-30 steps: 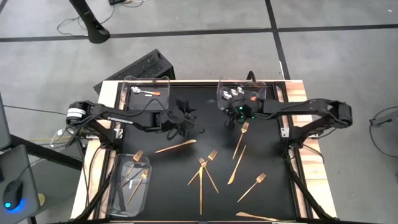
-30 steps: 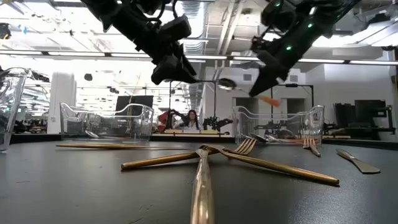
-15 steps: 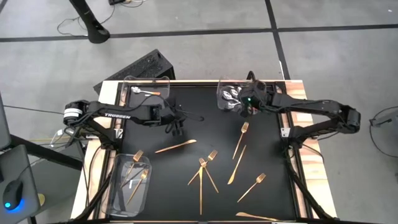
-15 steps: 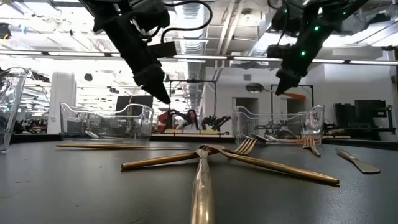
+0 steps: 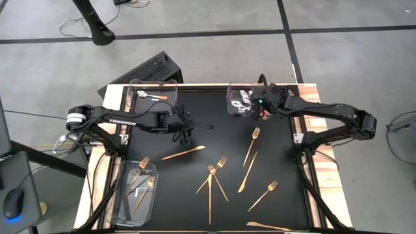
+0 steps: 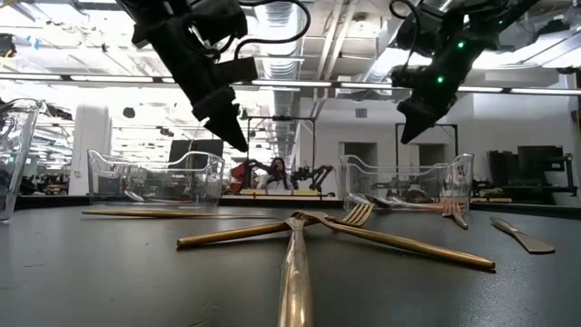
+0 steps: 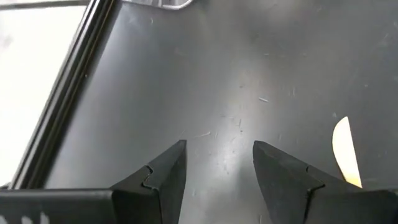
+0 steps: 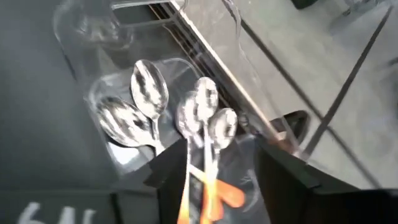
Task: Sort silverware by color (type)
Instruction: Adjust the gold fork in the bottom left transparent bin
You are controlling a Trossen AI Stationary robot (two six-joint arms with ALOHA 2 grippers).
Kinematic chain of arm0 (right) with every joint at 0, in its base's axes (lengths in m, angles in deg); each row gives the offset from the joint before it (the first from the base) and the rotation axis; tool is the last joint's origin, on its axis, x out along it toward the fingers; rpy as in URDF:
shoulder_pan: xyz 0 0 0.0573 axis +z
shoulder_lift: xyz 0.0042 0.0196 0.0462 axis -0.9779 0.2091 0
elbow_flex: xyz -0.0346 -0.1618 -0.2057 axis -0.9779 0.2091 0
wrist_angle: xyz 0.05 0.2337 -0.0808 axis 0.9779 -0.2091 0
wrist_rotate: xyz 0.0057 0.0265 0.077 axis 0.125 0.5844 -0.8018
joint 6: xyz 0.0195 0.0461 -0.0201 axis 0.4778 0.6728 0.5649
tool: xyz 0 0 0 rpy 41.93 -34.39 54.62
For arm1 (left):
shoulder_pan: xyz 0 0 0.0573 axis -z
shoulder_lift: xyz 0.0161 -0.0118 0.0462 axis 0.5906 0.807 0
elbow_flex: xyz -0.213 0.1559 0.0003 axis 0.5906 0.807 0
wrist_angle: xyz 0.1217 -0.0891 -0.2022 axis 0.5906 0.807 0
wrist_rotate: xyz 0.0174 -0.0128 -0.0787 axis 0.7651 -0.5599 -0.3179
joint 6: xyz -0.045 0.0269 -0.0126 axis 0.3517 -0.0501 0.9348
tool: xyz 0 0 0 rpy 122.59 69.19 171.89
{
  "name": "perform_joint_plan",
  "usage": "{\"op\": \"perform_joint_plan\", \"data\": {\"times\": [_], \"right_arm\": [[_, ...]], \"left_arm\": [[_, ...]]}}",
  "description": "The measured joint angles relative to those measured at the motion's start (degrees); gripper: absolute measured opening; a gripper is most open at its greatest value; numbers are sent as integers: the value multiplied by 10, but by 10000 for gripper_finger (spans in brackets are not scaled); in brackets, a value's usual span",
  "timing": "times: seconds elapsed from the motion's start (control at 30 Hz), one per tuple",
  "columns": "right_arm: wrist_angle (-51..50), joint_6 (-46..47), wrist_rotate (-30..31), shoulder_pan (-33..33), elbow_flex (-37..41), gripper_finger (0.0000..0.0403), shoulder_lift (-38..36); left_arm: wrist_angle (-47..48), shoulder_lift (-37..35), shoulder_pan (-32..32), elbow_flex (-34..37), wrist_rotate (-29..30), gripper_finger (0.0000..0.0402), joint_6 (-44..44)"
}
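Right hand over far-right tray, fingers spread, empty: spoons grouped inside. Left hand open, empty, near far-left edge; gold forks scattered mid-tabletop, unsorted

The black table mat lies bare along its far middle, between the clear plastic tray with one spoon and the clear plastic tray of silver-headed spoons. Nearer, scattered gold forks and knives clutter the centre and right. A third clear plastic tray holding gold utensils fills the near left corner. Beneath the left gripper the mat is bare, with a gold knife tip just beside it.
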Motion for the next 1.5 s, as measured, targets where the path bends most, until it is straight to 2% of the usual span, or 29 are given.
{"op": "perform_joint_plan", "data": {"times": [0.2, 0.3, 0.47, 0.6, 0.73, 0.87, 1.0, 1.07, 1.2, 1.5], "right_arm": [[19, 59, -83, 43, 0, 222, 0], [36, 67, -97, 80, 0, 216, 0], [88, 99, -100, 150, 0, 202, 2], [123, 102, -100, 199, 0, 193, 14], [119, 100, -92, 220, 0, 185, 24], [117, 102, -88, 220, 0, 180, 33], [129, 102, -88, 220, 0, 178, 41], [134, 102, -88, 220, 0, 178, 41], [140, 105, -88, 220, 0, 178, 40], [139, 107, -88, 236, 0, 178, 40]], "left_arm": [[14, -5, 9, 0, 15, 171, 60], [32, -31, 38, 0, 21, 171, 94], [134, -99, 106, 0, 97, 171, 175], [225, -154, 157, 0, 123, 171, 289], [326, -199, 202, 0, 106, 171, 434], [482, -223, 242, 0, 78, 171, 589], [614, -226, 269, 0, 47, 171, 696], [634, -227, 274, 0, 46, 171, 708], [604, -226, 277, 0, 33, 171, 694], [565, -225, 277, 75, -60, 171, 697]]}}
